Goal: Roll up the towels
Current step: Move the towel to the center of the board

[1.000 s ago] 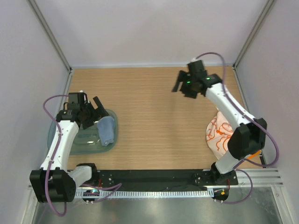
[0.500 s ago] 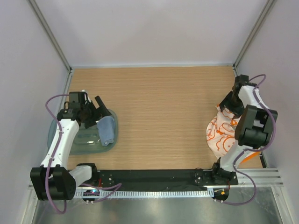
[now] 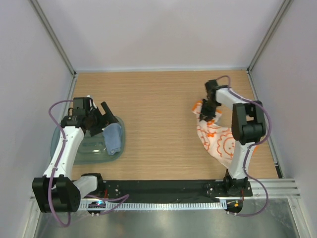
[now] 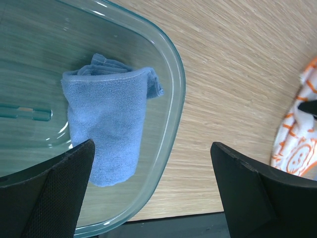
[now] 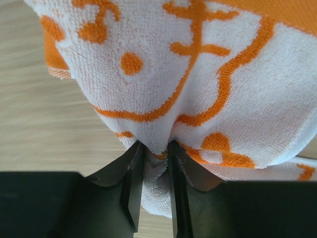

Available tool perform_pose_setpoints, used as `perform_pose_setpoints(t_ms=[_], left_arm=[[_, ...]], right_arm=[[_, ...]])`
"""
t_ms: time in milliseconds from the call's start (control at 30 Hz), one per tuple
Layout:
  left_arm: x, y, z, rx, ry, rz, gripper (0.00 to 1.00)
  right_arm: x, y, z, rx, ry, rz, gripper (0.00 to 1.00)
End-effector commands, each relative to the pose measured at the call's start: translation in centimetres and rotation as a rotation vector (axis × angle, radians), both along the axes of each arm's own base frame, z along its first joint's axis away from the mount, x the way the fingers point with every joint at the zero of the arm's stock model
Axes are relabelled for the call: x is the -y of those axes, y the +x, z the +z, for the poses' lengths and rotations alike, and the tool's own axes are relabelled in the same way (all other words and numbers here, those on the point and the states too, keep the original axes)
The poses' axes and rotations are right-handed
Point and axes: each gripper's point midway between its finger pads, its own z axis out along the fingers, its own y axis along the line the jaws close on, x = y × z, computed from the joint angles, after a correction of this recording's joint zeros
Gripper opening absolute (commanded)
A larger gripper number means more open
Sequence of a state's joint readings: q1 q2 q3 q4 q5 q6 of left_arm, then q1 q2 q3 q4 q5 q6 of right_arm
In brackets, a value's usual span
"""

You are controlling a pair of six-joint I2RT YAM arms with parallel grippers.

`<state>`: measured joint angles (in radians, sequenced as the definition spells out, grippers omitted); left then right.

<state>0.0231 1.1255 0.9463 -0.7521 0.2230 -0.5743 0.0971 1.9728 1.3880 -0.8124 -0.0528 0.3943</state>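
**benchrat:** so how were the arms sitting at that point?

**yam_fan:** the right arm was folded up tight over its base, wrist hooked down and back toward itself. The right gripper (image 5: 152,148) had its jaws nearly together, pinching a bunched fold of the orange-and-white patterned terry towel (image 3: 218,141). The left arm leaned out to the left side, and the left gripper (image 4: 152,146) hung spread wide with nothing in it, just above the translucent blue-green plastic tray (image 4: 176,94)

**benchrat:** textures?

**yam_fan:** the orange one was loopy terry with swirly line doodles. It draped from the pinch down to the wood-grain table (image 3: 158,109), right of centre. The pale blue terry towel (image 4: 106,124) lay as a soft fat roll inside the tray, against its glossy rounded rim

**benchrat:** anything different from a second before?

**yam_fan:** yeah. Back then the right arm was stretched out high over the far side with its jaws apart, and the orange towel was a heap at the right edge. It had since been grabbed and dragged inward, opened out longer. The left arm and the blue roll hadn't budged
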Motion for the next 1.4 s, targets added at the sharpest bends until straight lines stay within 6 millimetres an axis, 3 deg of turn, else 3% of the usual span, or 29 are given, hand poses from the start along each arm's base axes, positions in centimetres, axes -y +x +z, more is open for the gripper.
perform_pose_setpoints(t_ms=[0,33,67,133,200,233,333,367,433,467,500,533,567,600,633,700,733,767,833,867,933,967,1067,1200,1367], left_arm=[[-0.5,0.6,0.9,0.045,0.017,0.01,1.0],[-0.5,0.7,0.9,0.046,0.019,0.013,1.0],[-0.6,0.7,0.9,0.045,0.022,0.012,1.0],[-0.5,0.8,0.9,0.044,0.021,0.007,1.0],[-0.4,1.0,1.2,0.055,0.019,-0.005,1.0],[-0.4,1.0,1.3,0.058,0.017,-0.004,1.0],[-0.1,2.0,2.4,0.095,-0.007,0.007,1.0],[0.2,2.4,2.7,0.102,-0.015,0.006,1.0],[0.5,3.8,3.8,0.121,-0.026,0.022,1.0],[1.0,4.4,4.2,0.128,-0.023,0.014,1.0],[2.4,5.0,3.7,0.105,-0.019,-0.017,1.0],[3.0,6.0,5.0,0.133,-0.018,-0.021,1.0],[3.7,6.6,5.1,0.132,-0.001,-0.024,1.0],[5.6,7.2,4.0,0.094,0.006,-0.071,1.0],[6.6,7.8,4.0,0.089,0.01,-0.09,1.0],[8.6,9.1,4.5,0.086,0.015,-0.116,1.0],[9.4,9.8,2.8,0.036,0.025,-0.124,1.0],[10.1,10.6,3.0,0.045,0.034,-0.129,1.0],[12.1,10.9,1.4,0.018,0.078,-0.16,1.0],[12.9,11.3,-0.5,-0.02,0.102,-0.18,1.0],[14.5,11.7,-2.2,-0.044,0.153,-0.206,1.0],[15.0,11.9,-4.3,-0.086,0.178,-0.218,1.0],[16.1,12.1,-7.7,-0.127,0.227,-0.238,1.0],[17.7,12.6,-10.2,-0.126,0.23,-0.279,1.0],[19.0,13.3,-11.3,-0.103,0.24,-0.307,0.98]], right_arm=[[-13.2,-0.3,1.6,0.076,0.202,0.373,0.31],[-15.2,-0.3,2.5,0.097,0.226,0.438,0.32],[-17.6,-1.7,2.8,0.089,0.253,0.517,0.38],[-18.6,-1.8,4.3,0.122,0.273,0.541,0.5],[-17.6,-1.1,5.4,0.16,0.215,0.508,0.65],[-17.3,-0.6,7.6,0.216,0.2,0.496,0.69],[-16.1,0.2,11.2,0.313,0.151,0.447,0.78],[-16.0,0.5,13.9,0.39,0.164,0.423,0.82],[-15.5,0.6,15.7,0.451,0.172,0.38,0.87],[-14.8,0.6,17.8,0.517,0.17,0.353,0.88],[-13.6,1.2,18.2,0.542,0.147,0.31,0.93],[-12.4,1.1,18.0,0.544,0.125,0.276,0.93],[-11.0,1.3,18.2,0.554,0.11,0.224,0.94],[-9.8,1.3,17.8,0.539,0.107,0.186,0.94],[-6.8,1.5,16.3,0.498,0.1,0.106,0.93],[-4.5,1.1,15.1,0.456,0.128,0.025,0.91],[-2.3,0.7,13.7,0.424,0.11,-0.033,0.91],[-1.0,0.4,13.2,0.417,0.09,-0.064,0.91],[1.1,-0.6,12.0,0.386,0.038,-0.11,0.91],[2.5,-1.0,11.5,0.367,0.013,-0.144,0.91],[4.5,-1.8,10.2,0.328,-0.053,-0.178,0.91],[5.4,-2.1,9.7,0.308,-0.047,-0.199,0.91],[5.9,-2.8,7.9,0.257,-0.013,-0.206,0.9],[6.7,-3.2,6.6,0.223,-0.021,-0.216,0.9],[6.8,-3.0,5.1,0.183,-0.03,-0.223,0.89]])
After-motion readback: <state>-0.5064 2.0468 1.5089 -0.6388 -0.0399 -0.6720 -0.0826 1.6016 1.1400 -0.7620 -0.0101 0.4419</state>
